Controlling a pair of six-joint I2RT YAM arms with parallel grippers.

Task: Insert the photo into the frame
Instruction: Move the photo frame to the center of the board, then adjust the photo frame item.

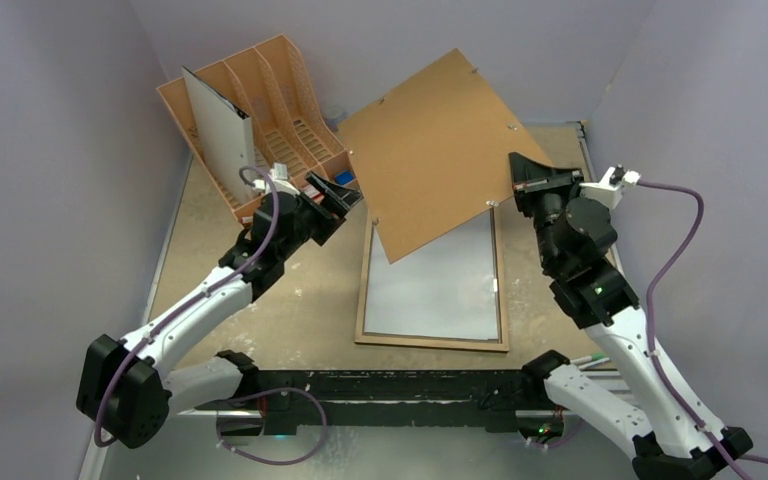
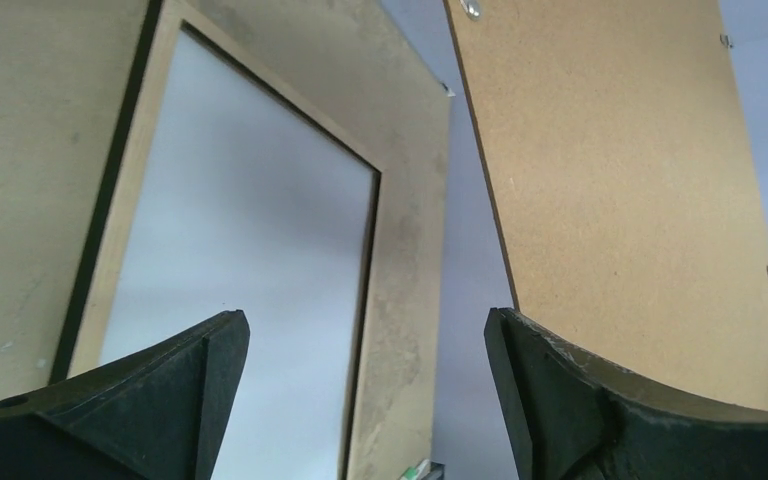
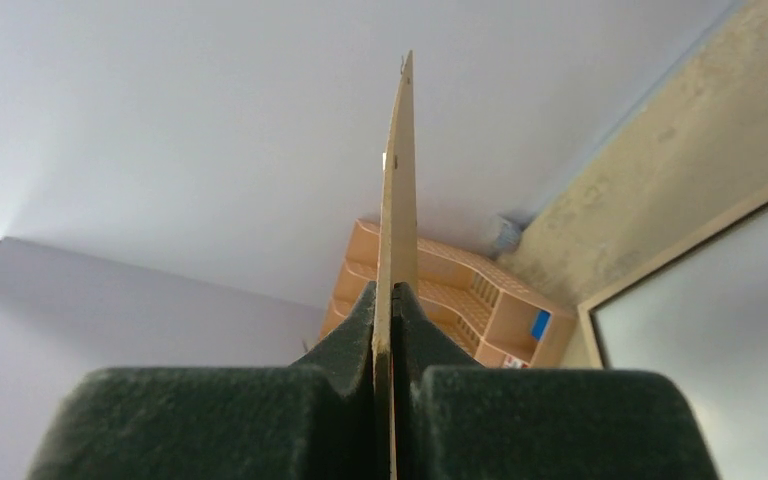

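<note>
Just beside the spread left fingers point(image 2: 150, 400), the frame point(image 1: 432, 343) lies flat.

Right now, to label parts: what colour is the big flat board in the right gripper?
The flat rectangular board is plain brown; clearest from top external.

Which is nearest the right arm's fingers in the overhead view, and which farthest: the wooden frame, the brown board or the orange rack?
1. The brown board, clamped in the right fingers.
2. The frame, lying flat just down-left of them.
3. The orange rack, in the back-left corner.
</note>
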